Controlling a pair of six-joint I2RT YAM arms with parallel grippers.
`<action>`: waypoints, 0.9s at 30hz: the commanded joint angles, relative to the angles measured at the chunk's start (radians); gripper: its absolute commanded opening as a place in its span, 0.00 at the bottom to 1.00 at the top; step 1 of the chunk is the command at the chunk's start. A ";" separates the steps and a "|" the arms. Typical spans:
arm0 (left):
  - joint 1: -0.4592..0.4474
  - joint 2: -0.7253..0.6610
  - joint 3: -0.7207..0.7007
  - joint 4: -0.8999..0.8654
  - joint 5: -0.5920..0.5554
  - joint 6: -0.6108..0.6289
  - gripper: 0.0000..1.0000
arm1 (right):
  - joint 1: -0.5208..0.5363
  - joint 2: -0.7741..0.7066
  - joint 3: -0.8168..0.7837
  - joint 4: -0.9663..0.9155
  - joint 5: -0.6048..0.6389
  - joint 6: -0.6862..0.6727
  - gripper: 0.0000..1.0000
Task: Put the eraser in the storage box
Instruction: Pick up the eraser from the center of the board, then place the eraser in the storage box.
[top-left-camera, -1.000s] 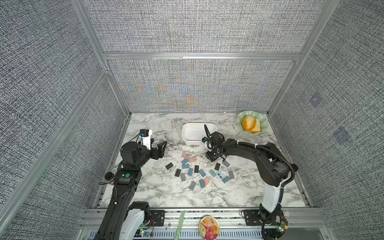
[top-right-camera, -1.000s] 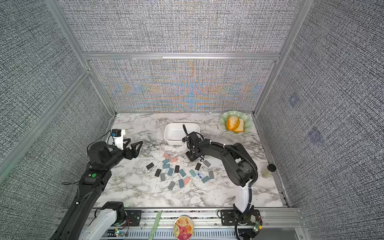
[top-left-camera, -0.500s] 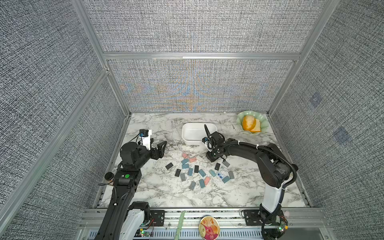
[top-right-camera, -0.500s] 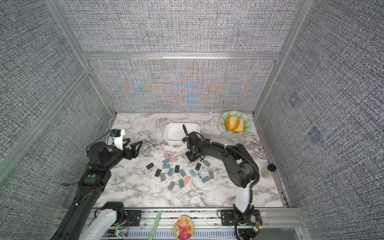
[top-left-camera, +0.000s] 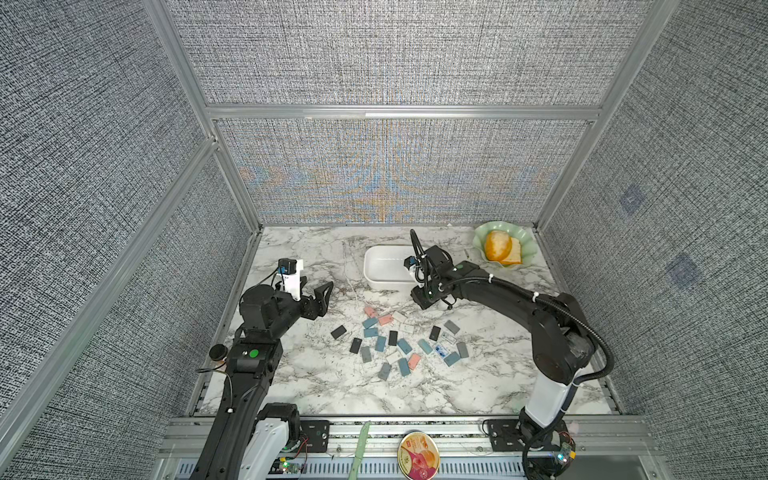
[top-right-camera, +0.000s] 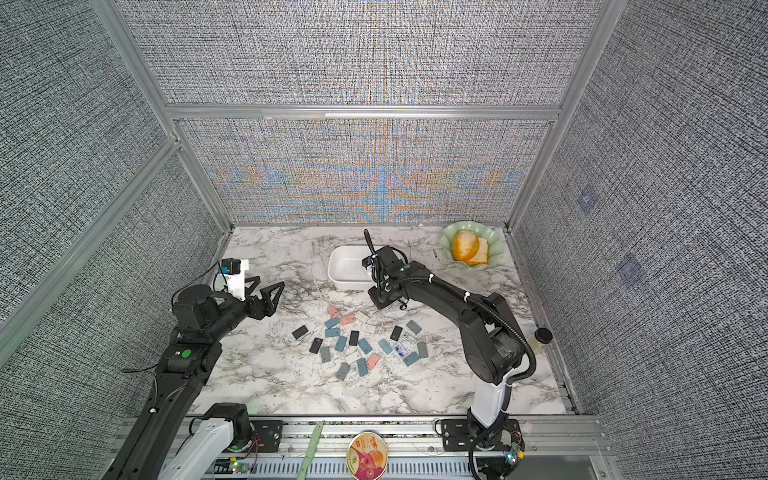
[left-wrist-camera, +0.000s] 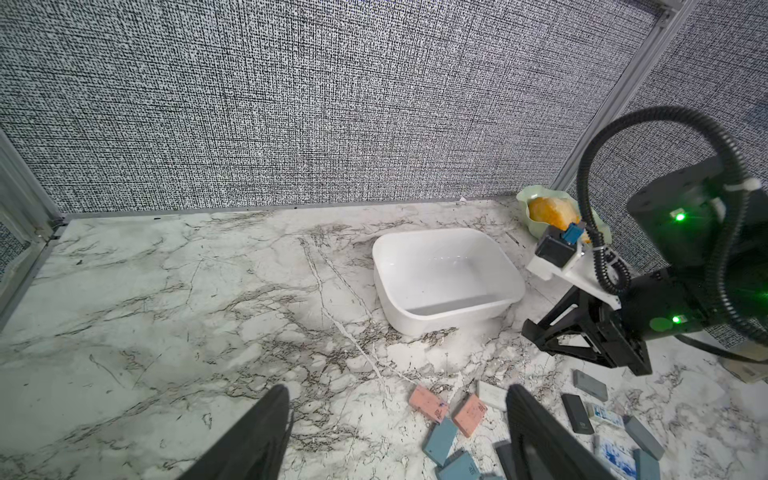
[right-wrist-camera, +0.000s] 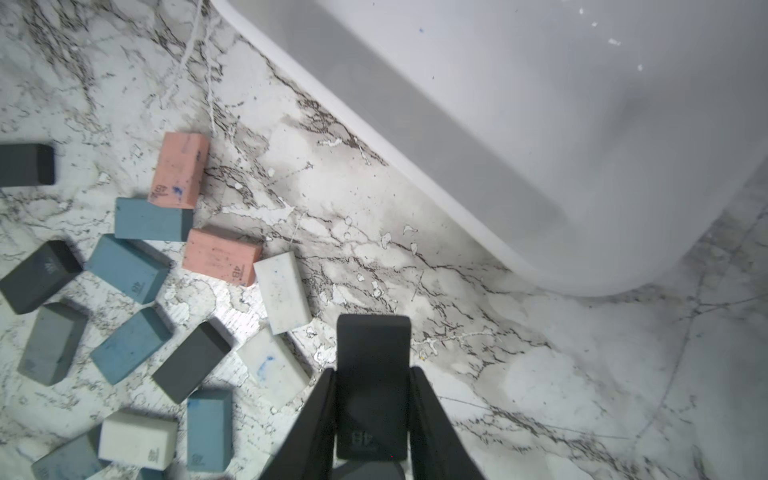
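Note:
The storage box (top-left-camera: 386, 270) (top-right-camera: 348, 270) is a plain white tub at the back middle of the marble table, and it looks empty in the left wrist view (left-wrist-camera: 444, 270). My right gripper (top-left-camera: 422, 297) (top-right-camera: 378, 300) sits just in front of the box's near right corner. The right wrist view shows this gripper (right-wrist-camera: 372, 374) shut on a black eraser (right-wrist-camera: 372, 353), with the box wall (right-wrist-camera: 540, 145) close ahead. My left gripper (top-left-camera: 318, 291) (top-right-camera: 268, 286) (left-wrist-camera: 397, 395) hovers open and empty at the left, apart from the erasers.
Several loose erasers (top-left-camera: 399, 345) (top-right-camera: 361, 345) in black, blue, pink, grey and white lie scattered mid-table. A pale green scalloped dish (top-left-camera: 521, 257) holding something orange stands at the back right corner. A small bottle (top-right-camera: 540, 336) stands by the right edge.
My right gripper's jaws have closed in on the black eraser, and the arm has lifted it. The left arm has not moved.

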 joint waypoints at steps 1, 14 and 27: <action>0.001 -0.005 -0.002 0.019 -0.004 0.012 0.83 | -0.001 0.003 0.067 -0.085 0.017 -0.011 0.30; 0.001 0.008 -0.004 0.017 -0.010 0.013 0.83 | -0.088 0.265 0.457 -0.192 0.009 -0.025 0.30; 0.000 0.011 -0.004 0.014 -0.011 0.015 0.82 | -0.158 0.538 0.725 -0.226 0.007 -0.019 0.31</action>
